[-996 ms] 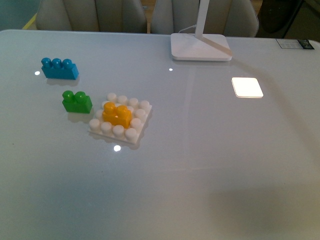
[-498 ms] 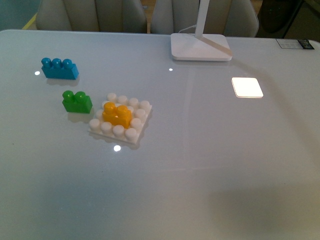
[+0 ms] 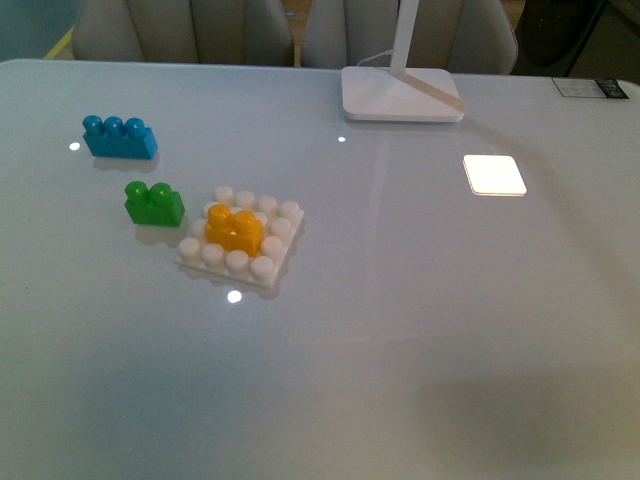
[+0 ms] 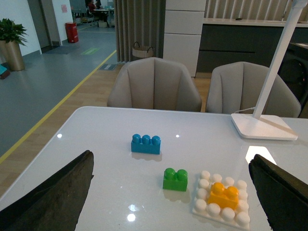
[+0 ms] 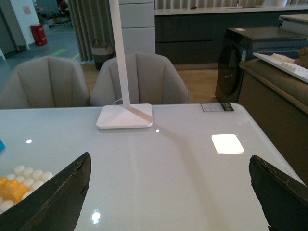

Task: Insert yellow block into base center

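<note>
Front view: the yellow block (image 3: 234, 229) is seated among the middle studs of the base (image 3: 283, 247), so the task is judged done (only a seating check may remain). Both grippers, left gripper (image 4: 173, 192) and right gripper (image 5: 168, 192), are spread wide and empty, held well back. No legible writing is found.

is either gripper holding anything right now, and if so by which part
Nothing is held. Both grippers, left and right, are open and empty, and the yellow block sits on the base with no gripper near it.
</note>
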Tool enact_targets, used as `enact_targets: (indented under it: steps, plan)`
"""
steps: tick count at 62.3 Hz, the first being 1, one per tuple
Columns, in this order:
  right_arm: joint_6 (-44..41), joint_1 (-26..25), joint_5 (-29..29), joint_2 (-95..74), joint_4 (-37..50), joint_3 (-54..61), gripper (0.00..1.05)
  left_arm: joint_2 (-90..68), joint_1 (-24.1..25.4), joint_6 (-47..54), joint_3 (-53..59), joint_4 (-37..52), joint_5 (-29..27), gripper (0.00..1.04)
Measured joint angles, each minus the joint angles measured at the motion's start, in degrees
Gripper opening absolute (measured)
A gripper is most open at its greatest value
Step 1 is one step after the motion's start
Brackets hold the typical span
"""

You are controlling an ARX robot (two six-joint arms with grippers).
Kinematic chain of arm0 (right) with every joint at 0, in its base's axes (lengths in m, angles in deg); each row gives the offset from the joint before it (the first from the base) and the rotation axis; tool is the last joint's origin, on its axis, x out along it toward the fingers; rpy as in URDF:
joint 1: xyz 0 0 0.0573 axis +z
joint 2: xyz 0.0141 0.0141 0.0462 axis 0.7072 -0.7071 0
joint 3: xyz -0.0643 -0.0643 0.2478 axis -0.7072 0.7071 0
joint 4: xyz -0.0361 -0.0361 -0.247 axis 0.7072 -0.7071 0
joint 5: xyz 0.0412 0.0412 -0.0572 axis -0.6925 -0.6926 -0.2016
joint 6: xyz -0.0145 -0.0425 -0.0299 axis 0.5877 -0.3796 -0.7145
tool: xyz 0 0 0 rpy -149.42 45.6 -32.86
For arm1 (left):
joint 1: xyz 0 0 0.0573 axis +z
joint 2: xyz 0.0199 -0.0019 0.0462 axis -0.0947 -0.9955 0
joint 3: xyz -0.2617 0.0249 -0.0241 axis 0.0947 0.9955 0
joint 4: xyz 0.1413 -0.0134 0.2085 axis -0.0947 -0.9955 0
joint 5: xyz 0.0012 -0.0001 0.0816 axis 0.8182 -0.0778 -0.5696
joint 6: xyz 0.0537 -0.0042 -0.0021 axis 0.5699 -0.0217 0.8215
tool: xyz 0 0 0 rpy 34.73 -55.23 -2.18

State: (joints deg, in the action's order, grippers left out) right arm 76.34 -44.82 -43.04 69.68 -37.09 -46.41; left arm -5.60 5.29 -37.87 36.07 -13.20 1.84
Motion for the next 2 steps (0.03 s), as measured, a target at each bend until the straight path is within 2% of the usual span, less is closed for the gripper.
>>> enact_targets:
  steps: [2]
  plan:
    - [0.0, 0.0, 0.0, 0.0, 0.0, 0.0, 0.96, 0.0, 0.0, 0.0, 0.0, 0.0, 0.0, 0.97]
